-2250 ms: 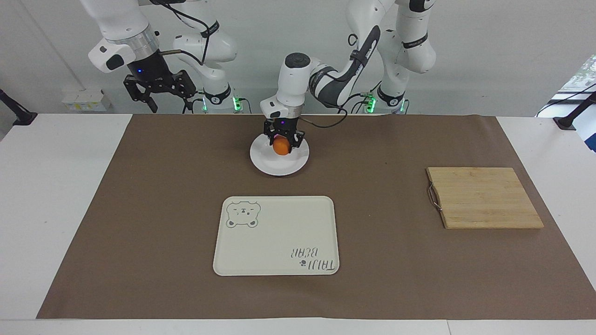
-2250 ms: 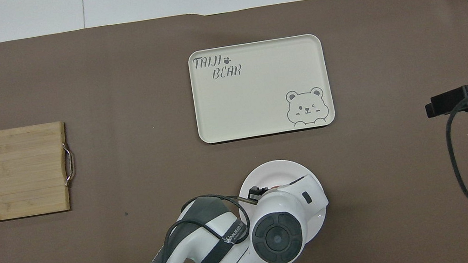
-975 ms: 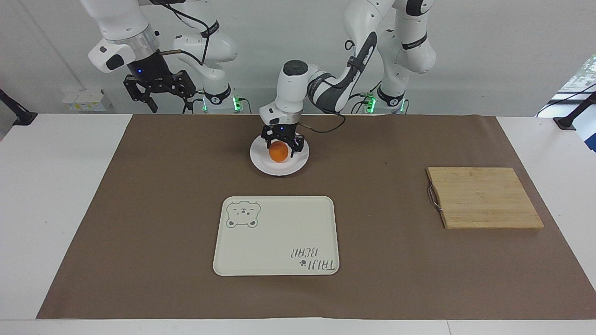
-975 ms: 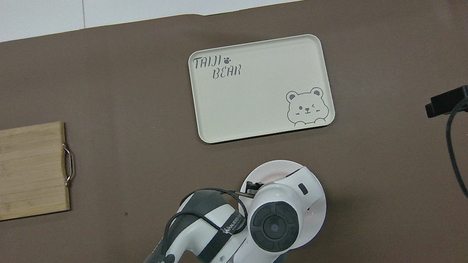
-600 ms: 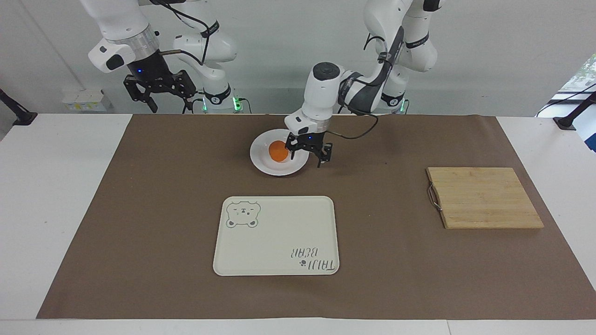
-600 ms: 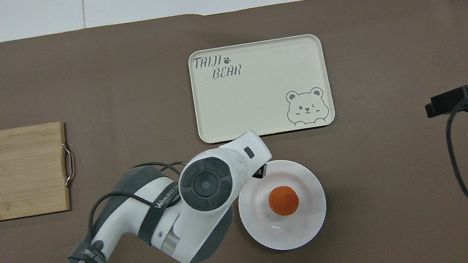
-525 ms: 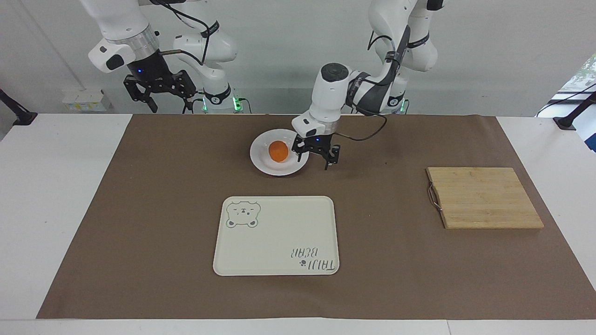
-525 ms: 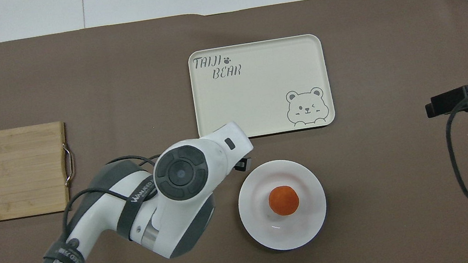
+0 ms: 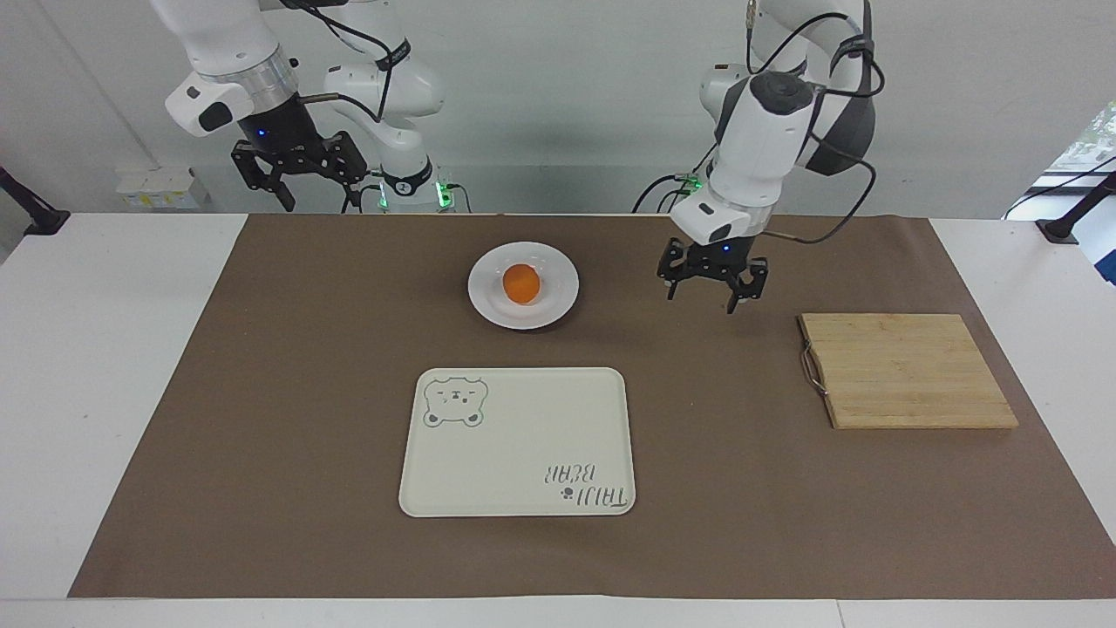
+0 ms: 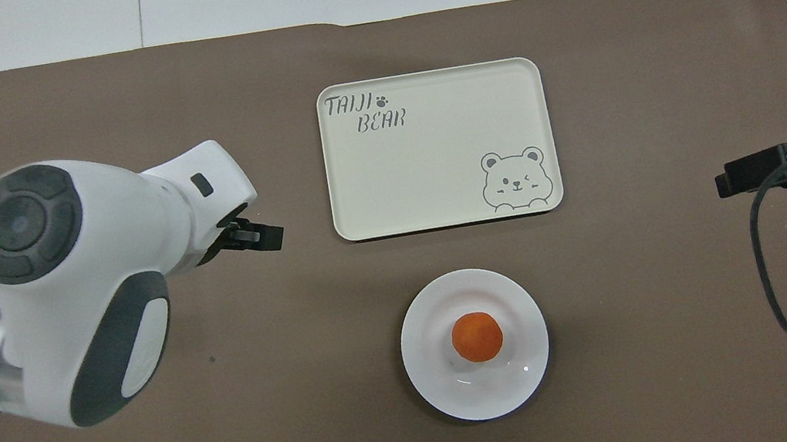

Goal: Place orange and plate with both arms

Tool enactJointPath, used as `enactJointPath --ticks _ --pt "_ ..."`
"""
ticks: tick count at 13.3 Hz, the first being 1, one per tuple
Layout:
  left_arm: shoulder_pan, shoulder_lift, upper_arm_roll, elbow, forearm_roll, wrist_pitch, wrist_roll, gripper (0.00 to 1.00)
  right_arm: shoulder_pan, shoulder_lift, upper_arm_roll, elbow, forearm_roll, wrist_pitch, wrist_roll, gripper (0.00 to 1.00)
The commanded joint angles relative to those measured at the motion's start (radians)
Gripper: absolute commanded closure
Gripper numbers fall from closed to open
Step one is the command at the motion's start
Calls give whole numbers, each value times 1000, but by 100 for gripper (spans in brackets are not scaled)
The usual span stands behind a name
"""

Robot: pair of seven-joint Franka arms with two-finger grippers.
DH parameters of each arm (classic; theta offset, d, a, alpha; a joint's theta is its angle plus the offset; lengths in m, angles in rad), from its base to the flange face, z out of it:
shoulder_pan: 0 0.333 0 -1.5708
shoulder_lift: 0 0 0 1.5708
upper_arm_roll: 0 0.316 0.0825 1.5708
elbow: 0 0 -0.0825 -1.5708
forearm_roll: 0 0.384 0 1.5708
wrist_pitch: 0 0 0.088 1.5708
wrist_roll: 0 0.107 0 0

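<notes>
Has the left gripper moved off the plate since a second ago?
Yes. The left gripper has left the plate and orange, swinging toward the cutting board; it now hangs open over bare mat between them.

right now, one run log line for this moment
orange: on white plate | left gripper: open, empty, over mat | right gripper: open, waiting | bear tray: bare

The orange (image 9: pixel 521 283), small, round and bright, is sitting in the shallow well of the plate (image 9: pixel 552 303), close to its middle and free of any hand. The plate, round, glossy and plain white, is lying flat on the brown mat of the bench (image 9: pixel 52 366), midway between the two arms' ends and nearer to the robots than the cream bear tray (image 9: pixel 523 445).
</notes>
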Motion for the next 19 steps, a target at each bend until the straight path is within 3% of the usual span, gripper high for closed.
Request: enactJointPath --ticks 1,6,8,12,14,19 --pt "71 12 -13 142 12 -139 43 0 -15 -7 6 2 21 -3 18 0" --pt "200 19 -8 327 -2 -386 158 0 -15 -7 6 2 19 -3 18 0" --pt "227 28 -6 369 4 -429 167 0 -15 -7 6 1 21 -1 18 0" --pt "257 44 -6 386 -2 -457 164 0 -15 -7 6 2 21 -3 18 0" --pt "275 105 -6 452 -6 -551 164 0 -15 -7 6 2 21 -3 18 0" --pt "278 62 -11 415 -11 -549 129 0 -15 -7 6 2 21 -1 18 0"
